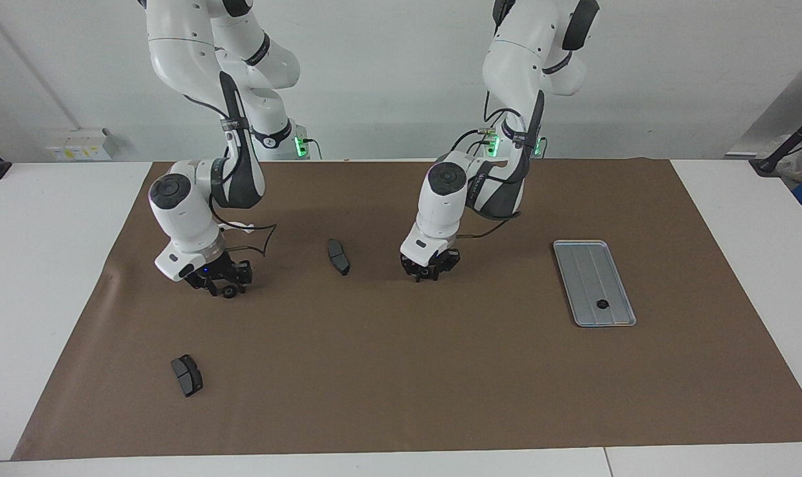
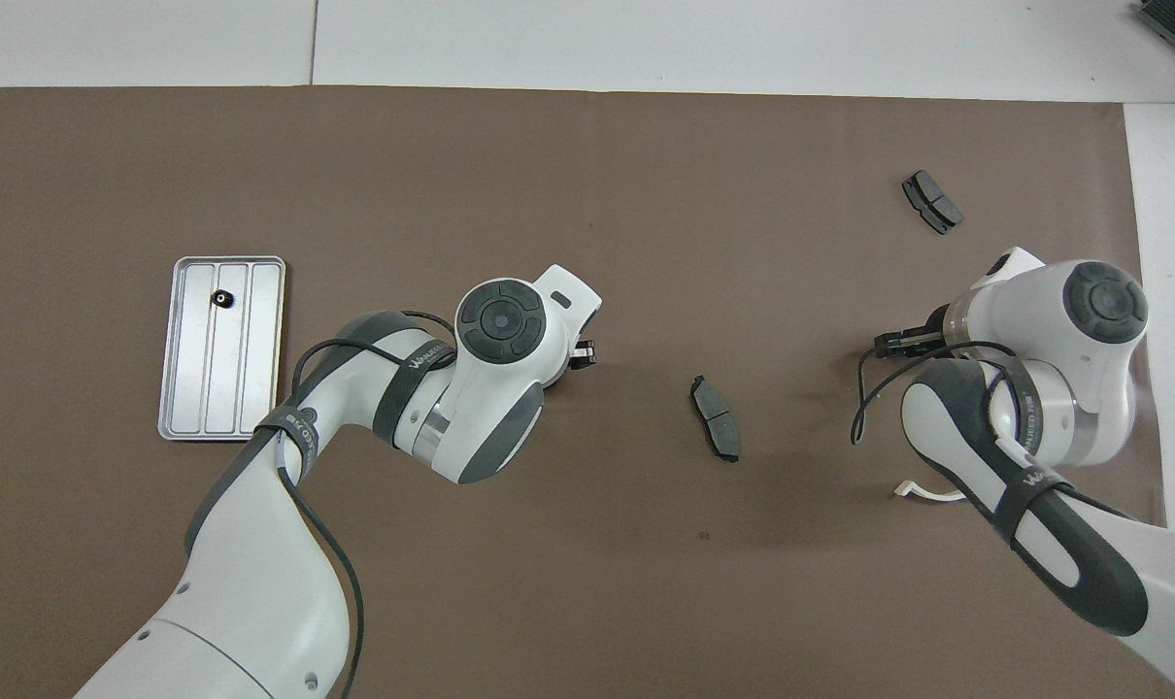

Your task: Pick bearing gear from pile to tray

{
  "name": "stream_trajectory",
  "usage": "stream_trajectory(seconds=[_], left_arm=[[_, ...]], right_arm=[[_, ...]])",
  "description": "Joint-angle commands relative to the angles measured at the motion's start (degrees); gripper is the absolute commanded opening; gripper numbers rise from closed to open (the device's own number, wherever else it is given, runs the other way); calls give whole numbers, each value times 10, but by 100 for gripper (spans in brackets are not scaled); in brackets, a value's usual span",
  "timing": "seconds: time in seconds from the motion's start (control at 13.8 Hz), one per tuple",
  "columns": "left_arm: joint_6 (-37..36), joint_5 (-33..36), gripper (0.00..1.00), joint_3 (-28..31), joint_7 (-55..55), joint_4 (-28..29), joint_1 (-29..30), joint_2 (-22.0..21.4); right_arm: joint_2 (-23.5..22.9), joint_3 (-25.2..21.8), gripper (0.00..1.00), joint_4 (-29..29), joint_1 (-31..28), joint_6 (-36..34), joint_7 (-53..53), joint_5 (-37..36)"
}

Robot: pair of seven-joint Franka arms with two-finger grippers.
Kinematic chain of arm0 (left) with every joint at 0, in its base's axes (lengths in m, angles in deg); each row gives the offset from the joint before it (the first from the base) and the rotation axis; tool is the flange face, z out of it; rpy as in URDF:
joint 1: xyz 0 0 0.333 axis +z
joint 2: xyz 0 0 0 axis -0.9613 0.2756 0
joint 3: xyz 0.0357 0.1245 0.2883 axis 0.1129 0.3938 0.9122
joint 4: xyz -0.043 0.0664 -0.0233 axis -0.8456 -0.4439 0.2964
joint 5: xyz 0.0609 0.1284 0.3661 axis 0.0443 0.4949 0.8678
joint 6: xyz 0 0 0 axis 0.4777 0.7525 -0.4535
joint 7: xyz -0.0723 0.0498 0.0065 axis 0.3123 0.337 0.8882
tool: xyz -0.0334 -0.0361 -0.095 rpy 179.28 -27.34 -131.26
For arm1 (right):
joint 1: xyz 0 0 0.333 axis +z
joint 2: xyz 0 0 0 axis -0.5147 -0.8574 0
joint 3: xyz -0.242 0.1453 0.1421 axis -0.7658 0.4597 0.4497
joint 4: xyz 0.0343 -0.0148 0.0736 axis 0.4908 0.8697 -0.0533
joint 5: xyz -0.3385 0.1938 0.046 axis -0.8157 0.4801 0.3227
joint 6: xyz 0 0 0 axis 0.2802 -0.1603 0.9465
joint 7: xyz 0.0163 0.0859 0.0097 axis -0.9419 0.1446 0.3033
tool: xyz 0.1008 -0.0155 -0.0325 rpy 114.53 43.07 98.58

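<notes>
My right gripper (image 1: 225, 283) is low over the mat toward the right arm's end, open, with a small black bearing gear (image 1: 229, 292) at its fingertips; it also shows in the overhead view (image 2: 900, 341). The silver ribbed tray (image 1: 576, 268) lies toward the left arm's end with one black gear (image 1: 601, 304) in it; the overhead view shows the tray (image 2: 184, 388) and that gear (image 2: 221, 299) too. My left gripper (image 1: 431, 270) hangs low over the mat's middle, beside a dark grey pad (image 1: 339, 256). Nothing shows in it.
A second dark grey pad (image 1: 187, 375) lies farther from the robots toward the right arm's end. A white curved bracket (image 2: 923, 492) peeks out under the right arm. The brown mat (image 1: 401, 384) covers the table.
</notes>
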Motion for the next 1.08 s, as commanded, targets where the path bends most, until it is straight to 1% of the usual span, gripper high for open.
stream_trajectory(seconds=[0.0, 0.07, 0.14, 0.22, 0.29, 0.36, 0.43, 0.58, 0.72, 0.87, 1.01], left_arm=[[16, 6, 27, 7, 7, 23, -9, -13], [16, 6, 23, 7, 5, 23, -7, -13], [15, 6, 17, 7, 5, 22, -6, -13], [13, 6, 13, 7, 5, 22, -4, -13], [6, 6, 10, 7, 5, 19, -2, -13], [5, 6, 6, 9, 5, 14, 1, -12], [-1, 6, 5, 12, 3, 1, 15, -10], [-30, 10, 2, 12, -4, -38, 64, -3], [-67, 16, 0, 12, -34, -78, 121, 6], [-93, 15, 0, 12, -99, -90, 182, 2], [-119, 14, 0, 10, -192, -86, 248, -9]], right_arm=[[4, 4, 30, 7, -3, 6, 15, 9], [5, 4, 18, 6, 1, 6, 13, 9], [6, 4, 10, 1, 2, 6, 10, 9], [8, 5, 7, -4, 8, 6, 5, 9], [10, 5, 7, -9, 19, 6, -4, 9], [10, 5, 5, -16, 31, 5, -18, 10], [10, 4, 4, -24, 46, 4, -34, 17], [11, 4, 3, -43, 74, -10, -63, 30], [7, 4, 2, -70, 105, -31, -102, 30], [5, 4, 0, -81, 139, -30, -140, 30], [3, 4, 0, -94, 172, -30, -180, 30]])
